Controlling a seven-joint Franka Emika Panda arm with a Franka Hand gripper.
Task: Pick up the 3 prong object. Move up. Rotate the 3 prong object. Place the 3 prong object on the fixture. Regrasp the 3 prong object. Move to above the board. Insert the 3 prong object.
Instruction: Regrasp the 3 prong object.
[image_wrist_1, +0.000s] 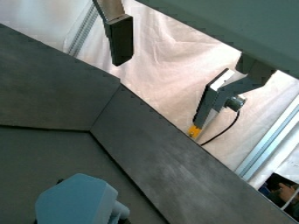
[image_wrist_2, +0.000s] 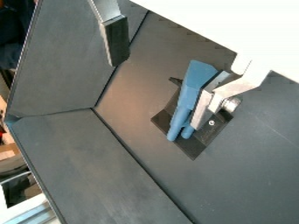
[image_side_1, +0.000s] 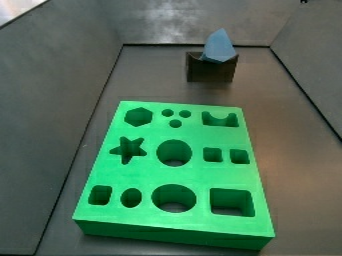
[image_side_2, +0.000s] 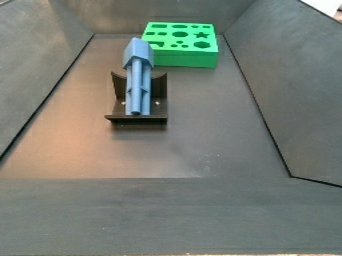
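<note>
Three prongs and a solid block make the 3 prong object (image_side_2: 138, 72), lying on the fixture (image_side_2: 136, 112) left of centre, look light, stiff and smooth, best pinched across its block by the empty, spread gripper (image_wrist_2: 176, 54).

A dark grey matte surface (image_side_2: 201, 140) fills the bottom of the enclosure, with sloping panels (image_side_2: 40, 90) of the same dull grey rising on each side, seams showing where they meet. Beyond the far edge, in a wrist view, white cloth (image_wrist_1: 176, 61) hangs in folds behind a pale metal frame post (image_wrist_1: 275, 140)
</note>
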